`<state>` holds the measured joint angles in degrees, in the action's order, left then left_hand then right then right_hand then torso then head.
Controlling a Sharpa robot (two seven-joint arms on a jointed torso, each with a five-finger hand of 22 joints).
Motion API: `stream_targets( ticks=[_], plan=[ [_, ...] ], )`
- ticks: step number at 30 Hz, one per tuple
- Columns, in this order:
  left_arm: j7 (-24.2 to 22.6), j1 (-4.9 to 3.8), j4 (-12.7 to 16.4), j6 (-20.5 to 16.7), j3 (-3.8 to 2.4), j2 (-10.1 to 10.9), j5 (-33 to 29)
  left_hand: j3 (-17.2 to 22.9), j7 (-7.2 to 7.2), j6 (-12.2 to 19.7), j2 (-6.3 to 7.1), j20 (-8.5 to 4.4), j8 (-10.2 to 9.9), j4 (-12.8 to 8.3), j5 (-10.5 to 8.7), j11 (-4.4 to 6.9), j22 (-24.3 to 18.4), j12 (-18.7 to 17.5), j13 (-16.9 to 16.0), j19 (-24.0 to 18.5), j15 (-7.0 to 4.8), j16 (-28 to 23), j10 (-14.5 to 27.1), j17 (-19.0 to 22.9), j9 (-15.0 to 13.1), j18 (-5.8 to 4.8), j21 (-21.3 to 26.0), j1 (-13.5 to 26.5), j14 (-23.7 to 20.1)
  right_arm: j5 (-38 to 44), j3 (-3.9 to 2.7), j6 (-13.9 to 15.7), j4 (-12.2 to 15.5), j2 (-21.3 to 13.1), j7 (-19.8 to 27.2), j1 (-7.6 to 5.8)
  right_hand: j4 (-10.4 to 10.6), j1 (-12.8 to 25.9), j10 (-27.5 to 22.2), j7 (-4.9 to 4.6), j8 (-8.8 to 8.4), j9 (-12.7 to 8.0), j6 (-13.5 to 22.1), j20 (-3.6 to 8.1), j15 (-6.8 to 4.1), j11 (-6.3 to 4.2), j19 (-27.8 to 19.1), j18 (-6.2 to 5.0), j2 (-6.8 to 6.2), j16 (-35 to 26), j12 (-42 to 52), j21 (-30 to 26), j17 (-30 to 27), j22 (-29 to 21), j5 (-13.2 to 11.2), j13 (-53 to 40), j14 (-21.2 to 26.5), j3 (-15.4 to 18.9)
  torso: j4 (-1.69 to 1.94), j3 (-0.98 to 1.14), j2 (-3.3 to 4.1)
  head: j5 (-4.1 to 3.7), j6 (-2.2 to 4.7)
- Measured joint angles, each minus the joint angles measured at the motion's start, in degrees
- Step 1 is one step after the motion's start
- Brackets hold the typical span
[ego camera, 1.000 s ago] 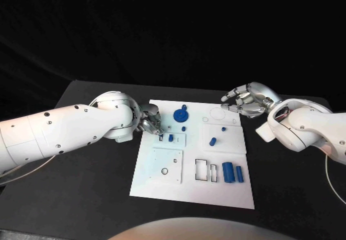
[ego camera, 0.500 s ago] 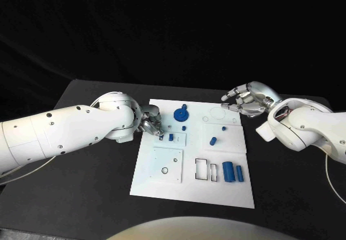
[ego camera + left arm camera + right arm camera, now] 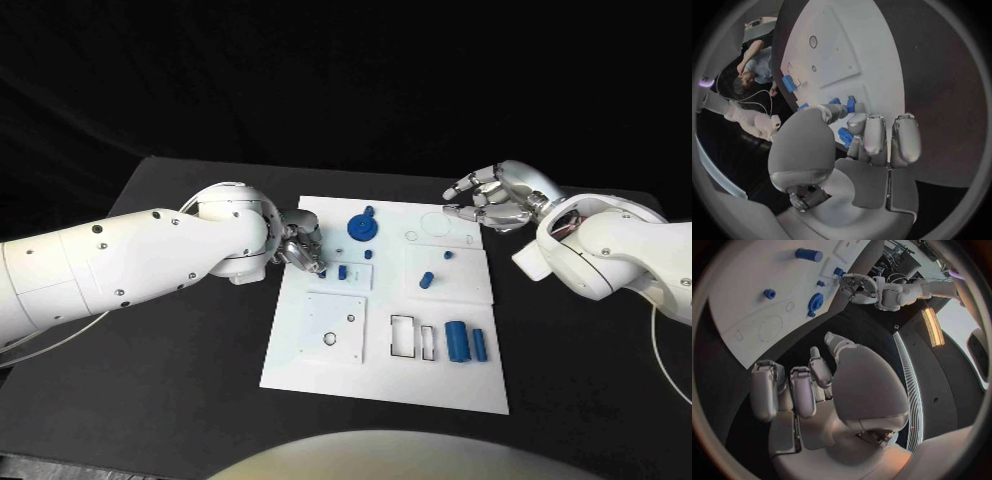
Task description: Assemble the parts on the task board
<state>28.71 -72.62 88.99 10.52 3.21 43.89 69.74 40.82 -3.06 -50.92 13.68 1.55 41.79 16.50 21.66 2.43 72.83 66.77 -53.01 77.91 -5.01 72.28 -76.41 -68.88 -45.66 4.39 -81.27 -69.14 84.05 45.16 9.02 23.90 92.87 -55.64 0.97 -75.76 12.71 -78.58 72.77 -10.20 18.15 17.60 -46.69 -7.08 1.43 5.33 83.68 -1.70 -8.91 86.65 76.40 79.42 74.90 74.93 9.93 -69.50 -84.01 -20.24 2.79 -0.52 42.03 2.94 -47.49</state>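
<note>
The white task board (image 3: 378,385) lies mid-table. On it are a round blue part (image 3: 361,230), a small blue peg (image 3: 369,256), a small blue block (image 3: 342,271), a blue piece (image 3: 426,281), a blue cylinder (image 3: 456,343) and a blue bar (image 3: 479,346). My left hand (image 3: 304,249) hangs over the board's left edge with its fingers curled. Its fingertips (image 3: 839,111) sit just beside the small blue block (image 3: 851,104), and they seem to hold another small blue piece. My right hand (image 3: 490,200) hovers off the board's far right corner, fingers curled in, holding nothing. The right wrist view shows my right hand (image 3: 811,385), the round blue part (image 3: 815,302) and my left hand (image 3: 859,287).
A raised white square plate (image 3: 336,328) with a round hole takes the board's near left. Two rectangular slots (image 3: 411,338) lie beside the cylinder. Round outlines (image 3: 433,228) mark the far right corner. Black table (image 3: 173,380) surrounds the board.
My left hand's fingertips have drawn back slightly from the small blue block. My right hand has barely shifted. The parts on the board stay put.
</note>
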Motion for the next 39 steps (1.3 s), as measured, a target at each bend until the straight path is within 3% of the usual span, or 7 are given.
stream_targets(
  ticks=[17, 21, 25, 30, 31, 32, 39],
  plan=[
    [0.03, 0.10, 0.01, 0.70, -0.02, -0.10, 0.23, 0.00, 0.01, -0.01, -0.08, 0.00, -0.03, 0.00, -0.02, -0.01, -0.01, 0.00, 0.01, 0.00, 0.00, 0.00, 0.01, 0.01, -1.17, 0.00, 0.00, -0.08, 0.00, 0.02, 0.00, -0.07, -0.01, 0.06, 0.00, 0.00, 0.00, 0.00, 0.00, 0.00, 0.00, 0.00, 0.00, 0.00, 0.00, 0.00, 0.00, 0.00, 0.00, 0.00, 0.00, -0.05, 0.00, -0.01, 0.04, 0.00, 0.00, 0.00, -0.03, 0.02, -0.01, 0.05, -0.14],
    [0.05, 0.11, -0.12, 0.75, -0.02, -0.26, 0.25, 0.00, 0.01, -0.01, -0.09, 0.00, 0.01, 0.00, -0.02, -0.01, -0.01, -0.01, -0.14, 0.00, 0.00, 0.00, 0.01, 0.01, -3.23, -0.01, 0.00, -0.08, 0.00, 0.02, 0.00, -0.08, -0.01, 0.06, 0.00, 0.01, 0.00, 0.00, 0.00, 0.00, 0.00, 0.00, 0.00, 0.00, 0.00, 0.00, 0.00, 0.00, 0.00, 0.00, 0.00, -0.05, 0.00, -0.01, 0.04, 0.00, 0.00, 0.00, -0.03, 0.02, 0.00, 0.09, -0.17],
    [0.06, 0.12, -0.39, 0.77, -0.04, -0.42, 0.25, 0.16, 0.01, -0.01, -0.08, 0.00, 0.25, 0.16, -0.02, -0.02, -0.02, -0.01, -0.14, 0.00, 0.00, 0.00, 0.01, -0.03, -3.30, 0.00, 0.00, -0.08, 0.00, 0.03, 0.00, -0.09, 0.00, 0.06, 0.00, 0.01, 0.00, 0.00, 0.00, 0.00, 0.00, 0.00, 0.00, 0.00, 0.00, 0.00, 0.00, 0.00, 0.00, 0.00, 0.00, -0.05, 0.00, -0.02, 0.04, 0.00, 0.00, 0.00, -0.06, 0.02, 0.02, 0.13, -0.16],
    [0.06, 0.13, -0.64, 0.81, -0.04, -0.58, 0.16, 0.52, 0.02, 0.00, -0.93, 0.00, 0.83, 0.43, -0.02, 0.02, -0.02, 0.23, -0.21, 0.00, 0.00, 0.00, -0.02, -0.03, -5.86, 0.00, 0.00, 1.75, 0.00, 0.03, 0.00, -0.09, 0.02, 0.03, 0.01, 0.01, 0.03, 0.02, 0.00, 0.00, 0.00, 0.00, 0.00, 0.00, 0.00, 0.00, 0.00, 0.00, 0.01, 0.00, -0.19, -0.05, 0.00, -0.02, 0.04, 0.04, 0.00, -0.02, -0.08, 0.02, 0.03, 0.14, -0.16],
    [0.06, 0.13, -0.67, 0.81, -0.04, -0.61, 0.13, 3.01, 0.04, 0.02, -0.44, 0.00, 0.89, -2.05, -0.09, 0.13, -0.02, 0.23, -0.21, 0.00, 0.00, 0.00, -0.13, -0.05, -6.19, 0.00, 0.00, 2.86, 0.00, 0.03, 0.00, -0.09, 0.02, 0.02, 0.01, 0.01, 0.17, 0.02, 0.00, 0.00, 0.00, 0.00, 0.00, 0.00, 0.00, 0.00, 0.00, 0.00, 0.02, 0.00, -0.22, -0.05, 0.00, -0.02, 0.04, 0.10, 0.00, -0.16, -0.09, 0.02, 0.03, 0.10, -0.19],
    [0.06, 0.14, -0.71, 0.81, -0.04, -0.65, 0.11, 3.47, 0.13, 0.10, -0.09, 0.00, 1.12, -2.51, -0.18, 0.21, -0.02, 0.23, -0.21, 0.00, -0.02, 0.00, -0.23, -0.06, -6.48, 0.00, 0.00, 3.70, -0.02, 0.03, 0.00, -0.09, 0.02, 0.02, 0.01, 0.01, 0.17, 0.04, 0.00, 0.00, 0.00, 0.00, 0.00, 0.00, 0.00, 0.00, 0.00, 0.00, 0.04, 0.00, -0.22, -0.05, 0.00, -0.02, 0.04, 0.10, 0.00, -0.17, -0.09, 0.03, 0.03, 0.09, -0.21],
    [0.05, 0.15, -0.94, 0.88, -0.03, -0.71, -0.05, 4.15, 0.77, -0.34, 0.63, -0.08, 1.00, -3.73, -0.18, 0.41, 0.12, 0.62, -0.37, 0.08, -0.41, 0.00, -0.44, -0.08, -6.98, -0.01, 0.00, 6.43, -0.01, 0.03, 0.00, -0.09, 0.04, -0.02, 0.01, 0.01, 0.17, 0.25, 0.00, 0.00, 0.00, 0.00, 0.00, 0.00, 0.00, 0.00, 0.00, 0.00, 0.25, 0.00, -0.22, -0.05, 0.00, -0.02, 0.04, 0.10, 0.00, -0.17, -0.09, 0.04, 0.03, 0.00, -0.37]
  ],
)
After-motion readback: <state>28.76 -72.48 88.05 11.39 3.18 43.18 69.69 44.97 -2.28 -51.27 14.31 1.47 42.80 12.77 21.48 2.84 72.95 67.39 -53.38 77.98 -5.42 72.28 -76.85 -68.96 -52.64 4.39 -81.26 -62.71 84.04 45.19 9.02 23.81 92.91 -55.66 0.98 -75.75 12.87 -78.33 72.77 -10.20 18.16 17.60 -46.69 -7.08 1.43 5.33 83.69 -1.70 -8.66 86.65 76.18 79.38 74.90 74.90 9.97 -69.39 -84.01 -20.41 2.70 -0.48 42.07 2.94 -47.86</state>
